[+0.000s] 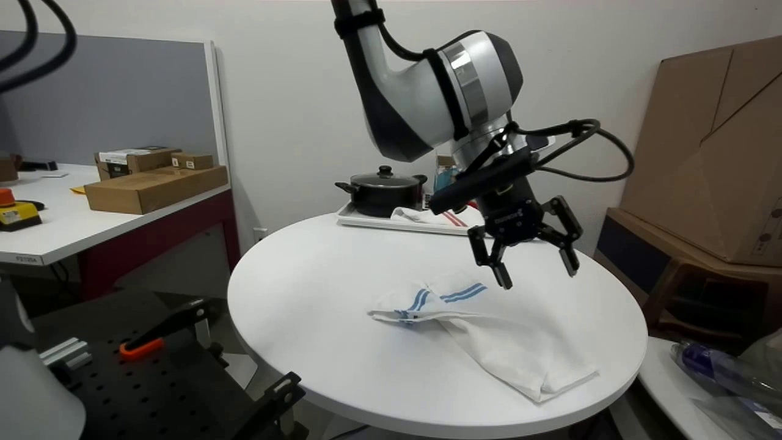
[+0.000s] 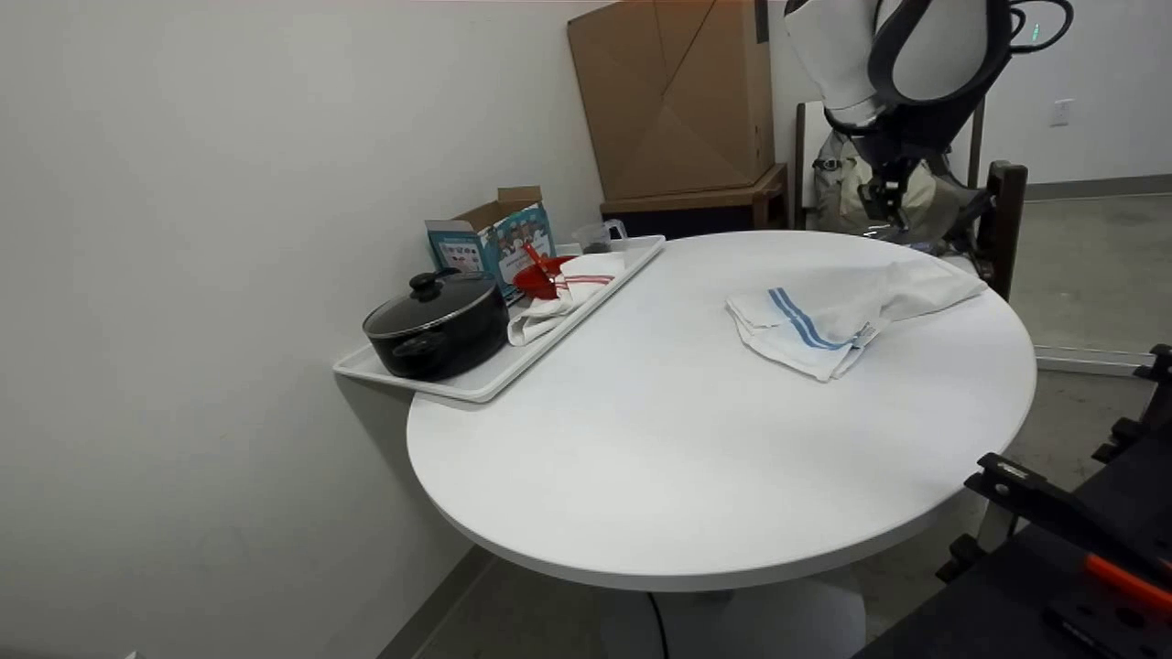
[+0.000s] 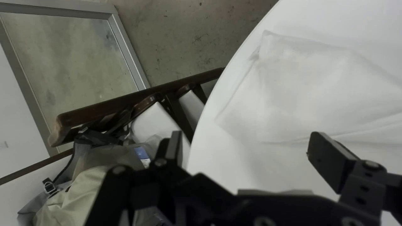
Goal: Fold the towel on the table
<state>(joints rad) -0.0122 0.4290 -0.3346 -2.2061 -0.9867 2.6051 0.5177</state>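
The towel (image 1: 519, 342), skewed and partly doubled, lies on the round white surface (image 1: 305, 348), its blue-striped end toward the middle, its plain end near the rim. The jaws hang clear of it, spread wide with nothing between. Best, I'd judge, to come down over a plain corner, pinch cloth alone, and carry it low toward the stripes. A tag (image 1: 27, 259) on the desk (image 1: 55, 235) seems to read "F2120A"; the blue box's (image 2: 526, 243) print is illegible.

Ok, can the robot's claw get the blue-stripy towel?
Probably yes: the claw hangs open, and nothing visible stands between it and the towel, though it likely needs to come down and across.
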